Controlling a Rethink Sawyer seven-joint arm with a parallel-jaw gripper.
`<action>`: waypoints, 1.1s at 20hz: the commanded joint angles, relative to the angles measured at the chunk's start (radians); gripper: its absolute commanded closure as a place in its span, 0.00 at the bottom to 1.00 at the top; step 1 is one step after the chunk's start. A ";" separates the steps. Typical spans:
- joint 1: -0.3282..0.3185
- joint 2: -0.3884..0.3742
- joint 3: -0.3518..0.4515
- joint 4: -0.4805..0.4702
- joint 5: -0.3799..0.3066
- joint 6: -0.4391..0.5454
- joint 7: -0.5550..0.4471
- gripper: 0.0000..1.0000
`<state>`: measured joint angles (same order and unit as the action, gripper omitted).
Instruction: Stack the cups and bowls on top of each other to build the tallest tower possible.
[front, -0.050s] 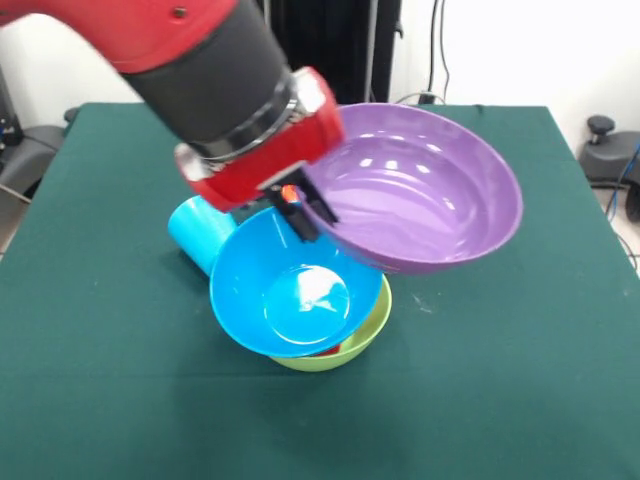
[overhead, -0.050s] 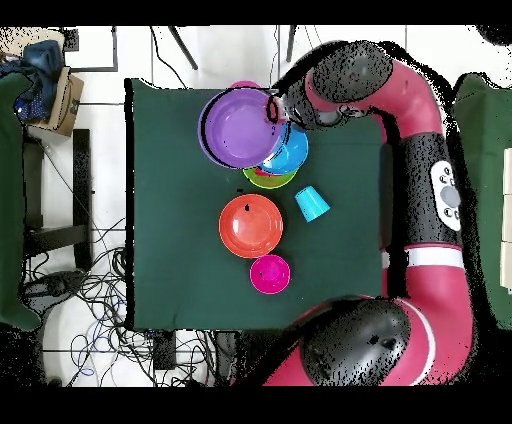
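Note:
My gripper (front, -0.050s: 303, 207) is shut on the rim of the purple bowl (front, -0.050s: 420, 190), which hangs tilted above the table. Just below it a blue bowl (front, -0.050s: 295, 295) leans inside a lime green bowl (front, -0.050s: 355, 340), with something red (front, -0.050s: 326, 350) wedged between them. A light blue cup (front, -0.050s: 198, 230) lies on its side behind the blue bowl. From overhead, the gripper (overhead, -0.050s: 275, 110) sits at the purple bowl's (overhead, -0.050s: 238, 128) edge, over the blue bowl (overhead, -0.050s: 292, 150) and green bowl (overhead, -0.050s: 268, 181). The light blue cup (overhead, -0.050s: 312, 203) lies apart from them.
In the overhead view an orange bowl (overhead, -0.050s: 250, 225) and a small pink bowl (overhead, -0.050s: 270, 273) stand upright toward the robot's base. A pink sliver (overhead, -0.050s: 244, 85) peeks out past the purple bowl near the table's (overhead, -0.050s: 160, 200) edge. Cables and furniture surround the table.

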<state>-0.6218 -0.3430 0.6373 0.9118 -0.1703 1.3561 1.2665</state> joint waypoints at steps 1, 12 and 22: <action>-0.020 0.001 0.056 0.056 -0.012 0.049 -0.228 1.00; -0.039 0.021 0.057 0.107 -0.061 -0.043 -0.263 1.00; -0.038 0.033 0.038 0.142 -0.126 -0.117 -0.277 1.00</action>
<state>-0.6735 -0.3370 0.6499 0.9513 -0.1985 1.3338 1.2665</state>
